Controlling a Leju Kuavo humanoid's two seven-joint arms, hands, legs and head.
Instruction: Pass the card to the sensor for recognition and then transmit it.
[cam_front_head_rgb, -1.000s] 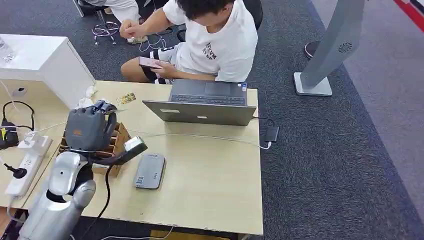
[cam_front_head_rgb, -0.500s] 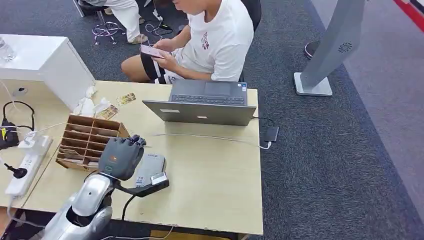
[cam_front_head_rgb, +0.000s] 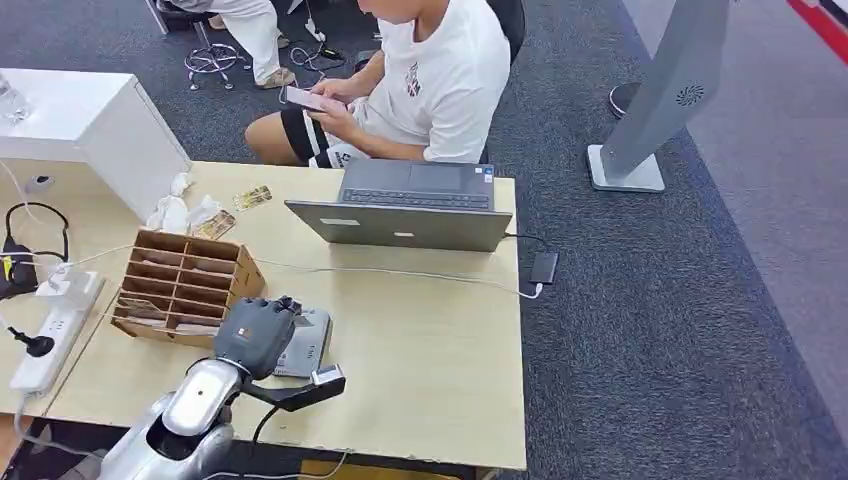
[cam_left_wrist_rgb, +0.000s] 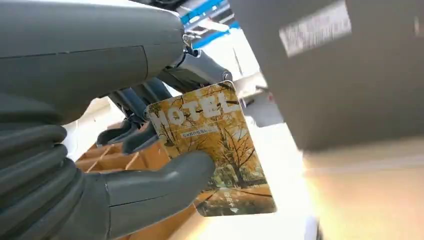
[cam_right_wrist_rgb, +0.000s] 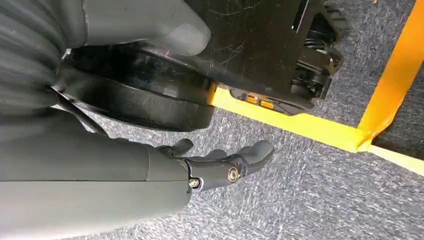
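My left hand (cam_front_head_rgb: 258, 332) hovers over the grey card sensor (cam_front_head_rgb: 306, 345) lying flat near the table's front edge. In the left wrist view the hand (cam_left_wrist_rgb: 125, 125) pinches a yellow hotel card (cam_left_wrist_rgb: 215, 150) with an autumn-tree picture between its thumb and fingers, close beside the grey sensor (cam_left_wrist_rgb: 345, 65). From the head the hand hides the card. My right hand (cam_right_wrist_rgb: 220, 165) hangs over grey carpet with its fingers loosely extended and nothing in it.
A cardboard card rack (cam_front_head_rgb: 185, 285) stands just left of the sensor. An open laptop (cam_front_head_rgb: 410, 210) sits at the table's far side with a cable (cam_front_head_rgb: 400, 273) running across. A power strip (cam_front_head_rgb: 55, 325) lies at the left edge. A seated person (cam_front_head_rgb: 420, 70) holds a phone beyond the table.
My left hand moved from the card rack toward me and to the right, carrying the card, and now sits over the sensor. In the last half second it shifted only slightly.
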